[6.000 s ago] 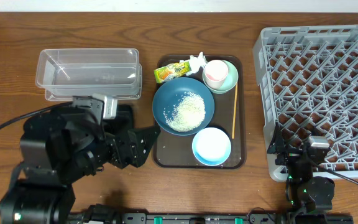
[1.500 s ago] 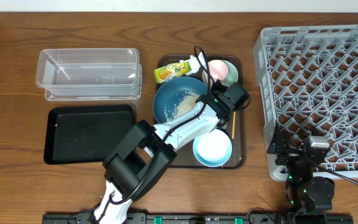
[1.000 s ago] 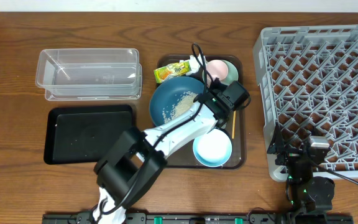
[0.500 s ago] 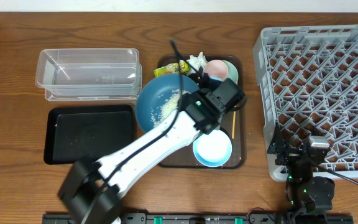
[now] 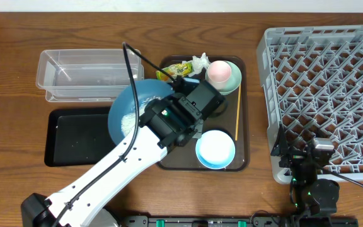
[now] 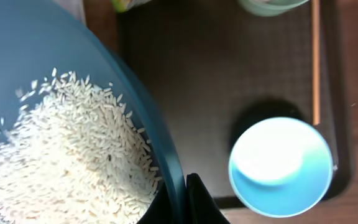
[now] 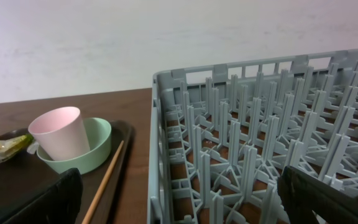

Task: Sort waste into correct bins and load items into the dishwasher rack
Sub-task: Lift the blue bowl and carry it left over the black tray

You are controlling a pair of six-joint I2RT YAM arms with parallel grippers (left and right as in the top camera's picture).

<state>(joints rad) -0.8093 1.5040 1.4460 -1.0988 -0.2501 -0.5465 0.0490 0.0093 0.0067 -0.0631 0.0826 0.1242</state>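
My left gripper (image 5: 171,116) is shut on the right rim of the dark blue plate (image 5: 131,104), which it holds lifted and tilted over the near edge of the clear tub (image 5: 87,72) and the black tray (image 5: 74,139). Up close, the fingers (image 6: 194,202) pinch the plate (image 6: 55,50). White rice (image 6: 61,162) is heaped toward the plate's lower side. The light blue bowl (image 5: 215,148), chopstick (image 5: 237,113), pink cup (image 5: 218,71) in the mint bowl (image 5: 234,81), snack wrapper (image 5: 172,69) and tissue (image 5: 200,61) lie on the brown tray. My right gripper (image 7: 185,205) stands open at the grey rack (image 5: 326,88).
The brown serving tray (image 5: 169,157) sits mid-table between the bins and the rack. The left arm's cable (image 5: 131,60) arches over the clear tub. In the right wrist view the rack's pegs (image 7: 260,124) fill the right and the cup (image 7: 58,134) stands at the left.
The left arm has lifted the plate off the brown tray and swung it left toward the bins. The rice has slid toward the plate's left side. The right arm has not moved.
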